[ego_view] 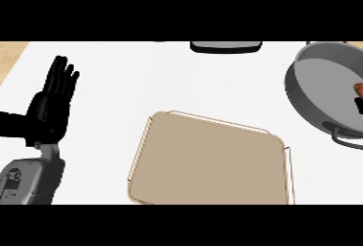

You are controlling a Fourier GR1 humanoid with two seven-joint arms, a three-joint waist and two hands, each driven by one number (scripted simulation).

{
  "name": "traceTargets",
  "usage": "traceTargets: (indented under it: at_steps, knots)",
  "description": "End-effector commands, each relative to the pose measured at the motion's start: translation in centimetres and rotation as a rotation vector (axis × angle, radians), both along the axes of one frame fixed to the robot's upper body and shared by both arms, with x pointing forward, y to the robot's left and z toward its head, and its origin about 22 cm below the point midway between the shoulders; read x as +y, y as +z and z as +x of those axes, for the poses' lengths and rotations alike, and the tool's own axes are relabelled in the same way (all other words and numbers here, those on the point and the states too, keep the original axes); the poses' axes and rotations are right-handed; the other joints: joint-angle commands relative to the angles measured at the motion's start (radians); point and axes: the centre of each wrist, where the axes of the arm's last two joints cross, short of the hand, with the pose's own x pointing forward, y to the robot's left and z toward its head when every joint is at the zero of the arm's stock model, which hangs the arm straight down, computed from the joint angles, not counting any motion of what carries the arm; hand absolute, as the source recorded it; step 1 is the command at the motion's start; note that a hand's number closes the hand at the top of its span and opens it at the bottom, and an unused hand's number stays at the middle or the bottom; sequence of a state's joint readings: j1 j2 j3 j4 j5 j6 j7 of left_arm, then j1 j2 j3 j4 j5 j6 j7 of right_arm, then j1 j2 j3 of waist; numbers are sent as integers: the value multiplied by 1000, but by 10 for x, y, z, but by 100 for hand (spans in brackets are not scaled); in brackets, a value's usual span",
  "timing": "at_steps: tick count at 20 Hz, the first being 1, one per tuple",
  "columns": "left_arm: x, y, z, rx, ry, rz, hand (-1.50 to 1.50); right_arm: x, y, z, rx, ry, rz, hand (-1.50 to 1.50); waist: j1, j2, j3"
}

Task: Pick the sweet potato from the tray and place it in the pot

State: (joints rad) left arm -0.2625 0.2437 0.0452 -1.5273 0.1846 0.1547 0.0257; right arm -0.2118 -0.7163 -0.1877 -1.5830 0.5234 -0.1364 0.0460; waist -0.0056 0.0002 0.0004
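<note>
The tray [209, 161], a tan square with rounded corners and a thin raised rim, lies at about six o'clock on the white counter [142, 81], and its surface shows bare. The pot [319, 91], a wide grey pan with a dark wall and a loop handle at its lower side, sits at about two to three o'clock, cut by the view's right edge and well apart from the tray. Inside the pot, hard against that right edge, a small reddish-brown patch shows: the sweet potato [359, 88], most of it out of sight. Just below it a sliver of black shows, part of the right hand [359, 105]; so little of it is in view that I cannot tell whether its fingers are open or curled round the sweet potato. The left hand [53, 103] rests at nine o'clock, palm flat, fingers straight and pointing up toward twelve, holding nothing, with its grey forearm [28, 180] below. At twelve o'clock a grey object with a dark rim [225, 46] is cut by the top edge.
</note>
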Motion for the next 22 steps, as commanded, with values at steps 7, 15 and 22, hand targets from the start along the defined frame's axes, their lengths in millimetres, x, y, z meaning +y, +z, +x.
traceTargets:
  at_steps: [7,15,22]
  knots:
    - [-23,4,-3,-13,-11,-13,0,-86,-29,39,31,0,31,150,26,4,1]
    - [-20,4,-2,-26,-44,4,0,-114,-38,61,50,-44,3,150,44,11,2]
    - [-19,-1,7,-19,-70,-2,0,-105,-93,58,318,-15,214,-150,44,17,3]
